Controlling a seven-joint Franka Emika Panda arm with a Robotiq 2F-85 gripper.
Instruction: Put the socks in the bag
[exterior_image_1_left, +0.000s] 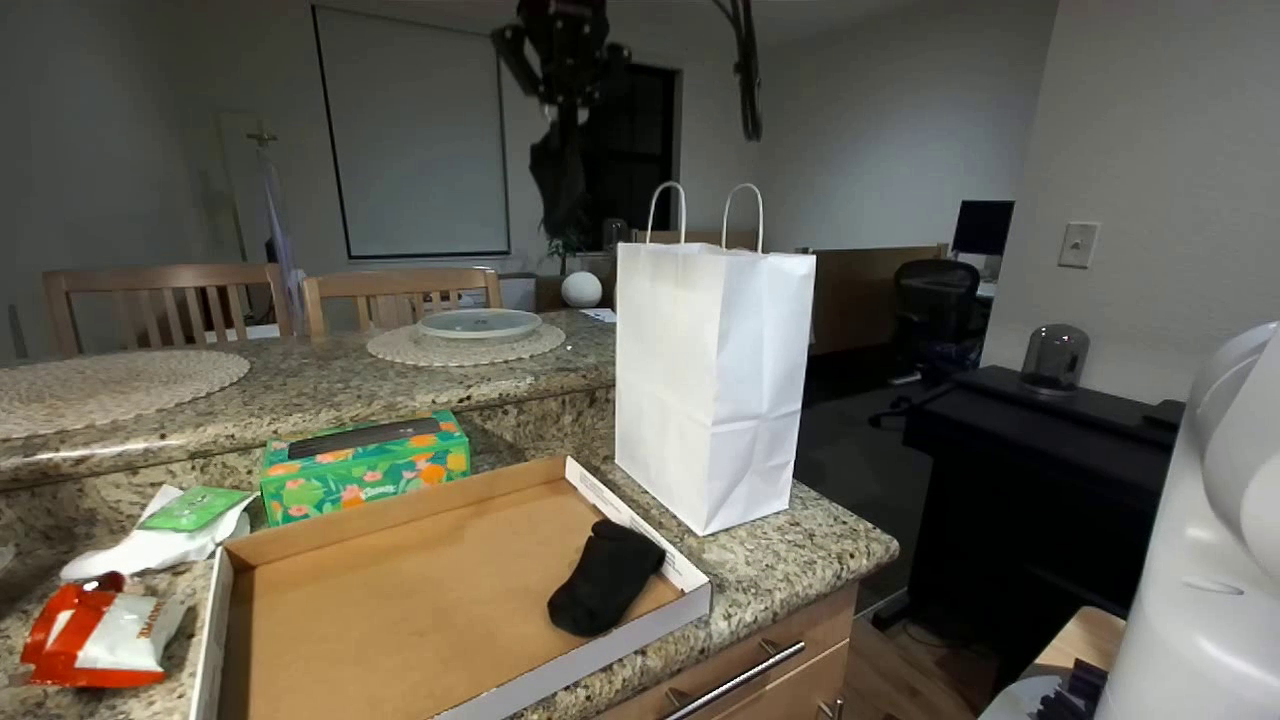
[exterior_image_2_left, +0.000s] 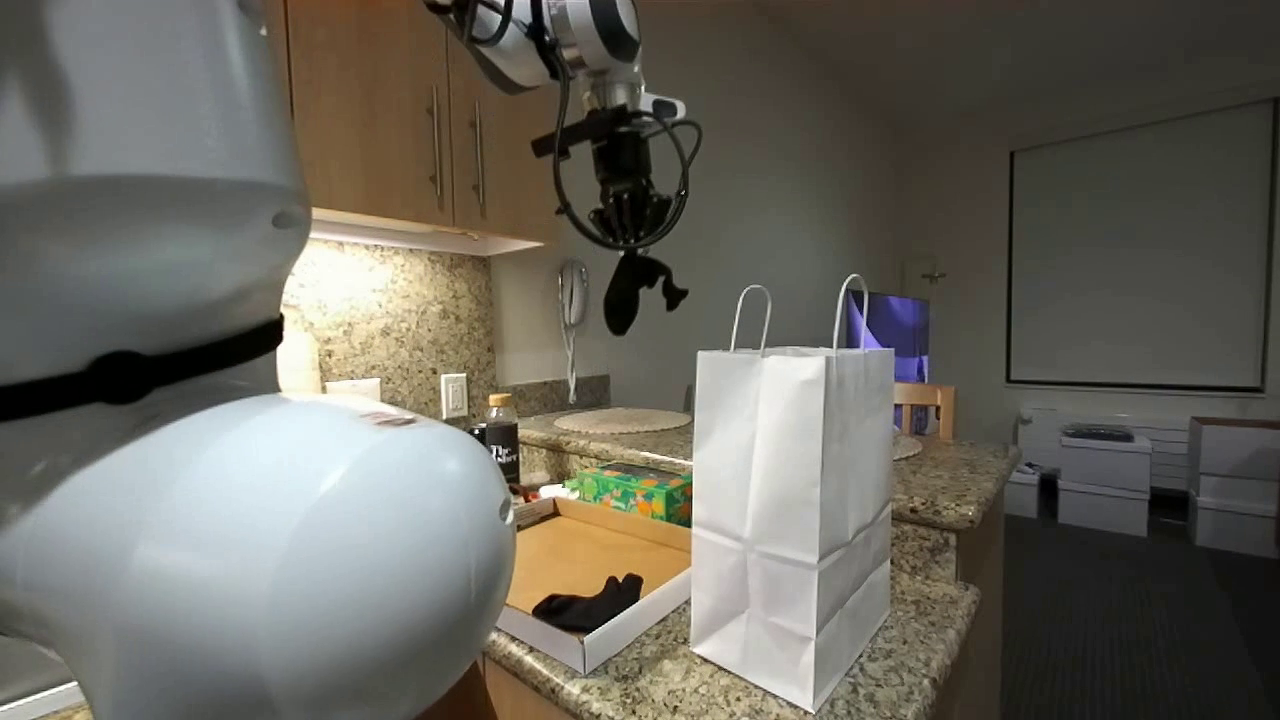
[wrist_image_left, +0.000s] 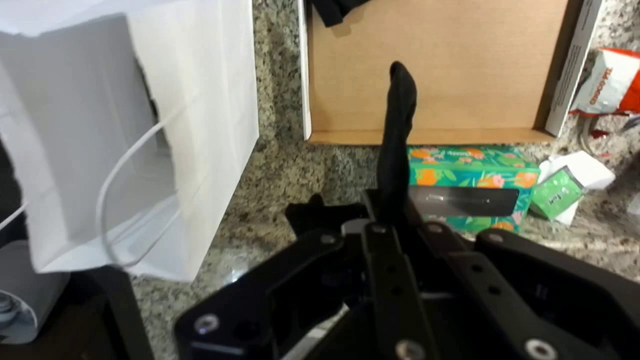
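Observation:
My gripper is shut on a black sock, which hangs from the fingers in the air. In an exterior view the gripper and held sock are higher than the bag's handles and to one side of the bag. The white paper bag stands upright with its top open; it also shows in an exterior view. In the wrist view the bag is left of the gripper and the held sock. Another black sock lies in the cardboard tray, also visible in an exterior view.
Two upright handles rise from the bag's rim. A green floral tissue box stands behind the tray. A red and white packet and a green packet lie beside it. A raised granite counter runs behind, with woven placemats.

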